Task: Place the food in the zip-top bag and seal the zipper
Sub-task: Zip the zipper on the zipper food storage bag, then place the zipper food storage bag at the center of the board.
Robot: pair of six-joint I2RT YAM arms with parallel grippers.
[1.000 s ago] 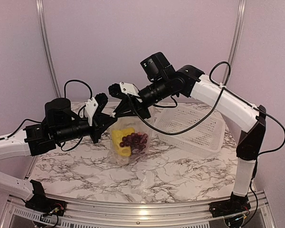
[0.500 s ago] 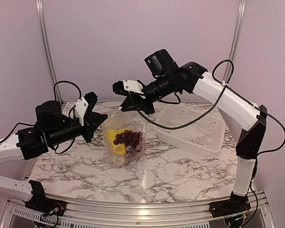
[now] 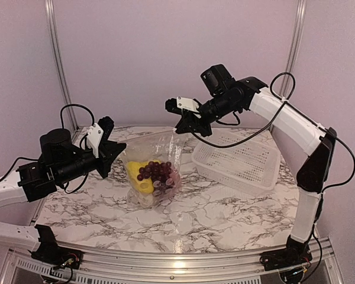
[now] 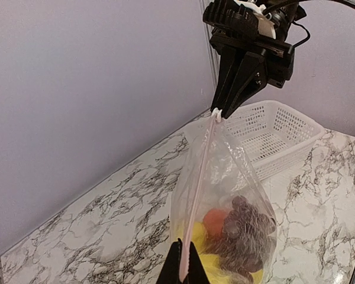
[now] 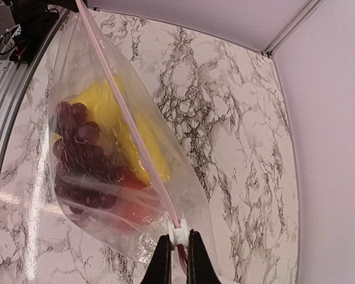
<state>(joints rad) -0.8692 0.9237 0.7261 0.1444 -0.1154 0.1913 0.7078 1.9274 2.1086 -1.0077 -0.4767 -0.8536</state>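
The clear zip-top bag (image 3: 157,155) hangs stretched between my two grippers just above the marble table. Inside it lies the food: a dark purple grape bunch (image 3: 155,171), yellow pieces (image 3: 137,174) and a red piece (image 4: 214,220). My left gripper (image 4: 184,267) is shut on the bag's left mouth corner, pinching the zipper (image 4: 200,177), a thin pink strip. My right gripper (image 5: 177,244) is shut on the small white slider (image 5: 178,231) at the strip's far end. In the top view the left gripper (image 3: 117,155) stands lower than the right gripper (image 3: 186,126).
A white perforated basket (image 3: 242,161) stands on the table at the right, just beyond the right gripper. The marble table's (image 3: 213,213) metal front rail runs along the near edge. Purple walls close in behind and at both sides.
The two grippers have drawn apart: the right one has moved right and up along the bag's mouth, the left one left. The bag now hangs taut between them.
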